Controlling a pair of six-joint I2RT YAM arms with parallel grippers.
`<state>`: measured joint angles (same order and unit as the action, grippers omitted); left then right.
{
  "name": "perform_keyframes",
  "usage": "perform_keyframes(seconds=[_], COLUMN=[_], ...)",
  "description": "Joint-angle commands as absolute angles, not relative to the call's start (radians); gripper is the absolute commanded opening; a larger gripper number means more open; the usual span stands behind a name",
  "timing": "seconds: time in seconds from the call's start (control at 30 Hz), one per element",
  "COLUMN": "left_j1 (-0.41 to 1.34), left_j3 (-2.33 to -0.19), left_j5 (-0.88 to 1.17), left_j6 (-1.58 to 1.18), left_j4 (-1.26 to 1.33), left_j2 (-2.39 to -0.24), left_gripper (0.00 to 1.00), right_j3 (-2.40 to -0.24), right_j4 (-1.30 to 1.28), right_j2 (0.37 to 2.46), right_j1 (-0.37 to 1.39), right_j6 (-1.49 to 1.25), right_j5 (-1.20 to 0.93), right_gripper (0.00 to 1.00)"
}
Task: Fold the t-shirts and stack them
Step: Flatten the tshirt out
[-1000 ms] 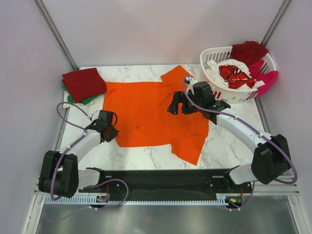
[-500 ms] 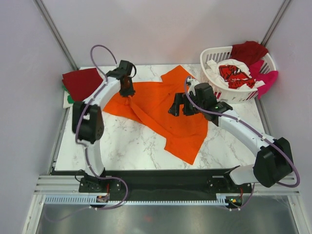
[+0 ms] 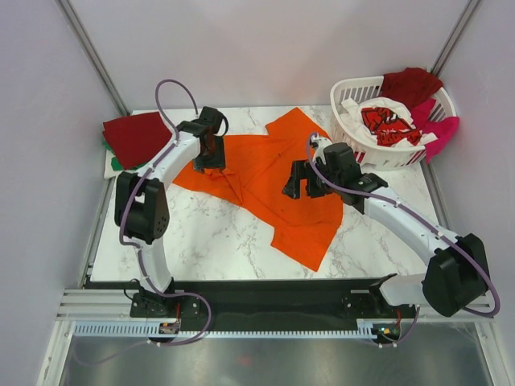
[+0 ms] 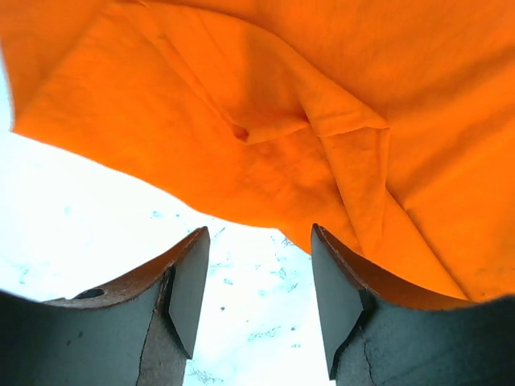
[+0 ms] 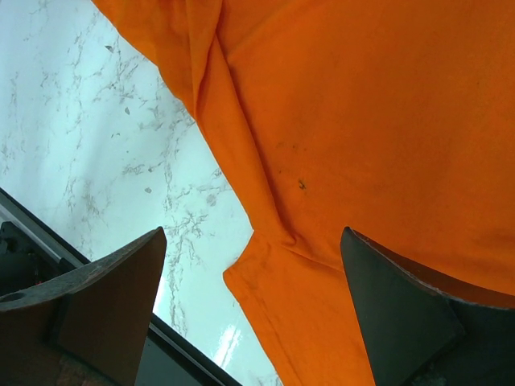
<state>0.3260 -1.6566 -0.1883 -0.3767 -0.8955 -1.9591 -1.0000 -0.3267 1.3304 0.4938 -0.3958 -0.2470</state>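
The left jaws have just carried the near-left edge of the orange t-shirt (image 3: 269, 173) across and let go. They now stand half parted and empty, with the rumpled fold on the worktop (image 3: 201, 233) just ahead of their tips. The right jaws hang wide open, holding nothing, with cloth directly beneath them. I'd say the first fold is laid, though creased and skewed.

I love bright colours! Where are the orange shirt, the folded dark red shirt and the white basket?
orange t-shirt (image 3: 261, 165): top external view, flat middle of the cloth.
folded dark red t-shirt (image 3: 133, 138): top external view, centre of its top.
laundry basket (image 3: 398, 158): top external view, slatted front wall.
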Motion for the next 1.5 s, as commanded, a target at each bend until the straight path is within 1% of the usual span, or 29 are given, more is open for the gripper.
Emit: perform_keyframes(seconds=[0.0,0.17,0.3,0.57,1.0,1.07,1.17,1.27,1.3,1.37,1.4,1.47], left_j1=[0.319,0.308,0.298,0.279,0.262,0.261,0.261,0.259,0.259,0.258,0.258,0.258], left_j3=[-1.609,-1.612,-1.631,-1.672,-1.704,-1.709,-1.712,-1.718,-1.717,-1.718,-1.717,-1.715], left_j5=[-0.244,-0.221,-0.209,-0.178,-0.176,-0.173,-0.173,-0.175,-0.175,-0.175,-0.176,-0.183], left_j6=[-0.408,-0.440,-0.460,-0.474,-0.468,-0.466,-0.466,-0.466,-0.466,-0.465,-0.465,-0.460], left_j4=[-0.813,-0.782,-0.773,-0.758,-0.741,-0.738,-0.733,-0.729,-0.727,-0.726,-0.724,-0.723], left_j2=[-1.896,-1.919,-1.963,-2.036,-2.100,-2.112,-2.123,-2.137,-2.140,-2.143,-2.140,-2.134], left_gripper=[0.60,0.61,0.60,0.50,0.50,0.48,0.44,0.36,0.30,0.22,0.15,0.09], right_j3=[-0.988,-0.971,-0.956,-0.939,-0.928,-0.927,-0.925,-0.927,-0.927,-0.928,-0.927,-0.928], right_j4=[-0.308,-0.307,-0.310,-0.307,-0.299,-0.298,-0.298,-0.299,-0.298,-0.299,-0.298,-0.296], right_j2=[1.338,1.330,1.328,1.347,1.374,1.376,1.381,1.388,1.388,1.393,1.394,1.402], right_j1=[0.499,0.497,0.497,0.497,0.497,0.497,0.497,0.497,0.499,0.497,0.497,0.496], right_j6=[-0.393,-0.385,-0.377,-0.368,-0.356,-0.354,-0.351,-0.348,-0.347,-0.344,-0.344,-0.341], right_j5=[-0.250,-0.233,-0.229,-0.222,-0.221,-0.219,-0.216,-0.213,-0.213,-0.207,-0.206,-0.204], right_gripper=[0.98,0.98,0.98,0.98,0.98,0.98,0.98,0.98,0.98,0.98,0.98,0.98])
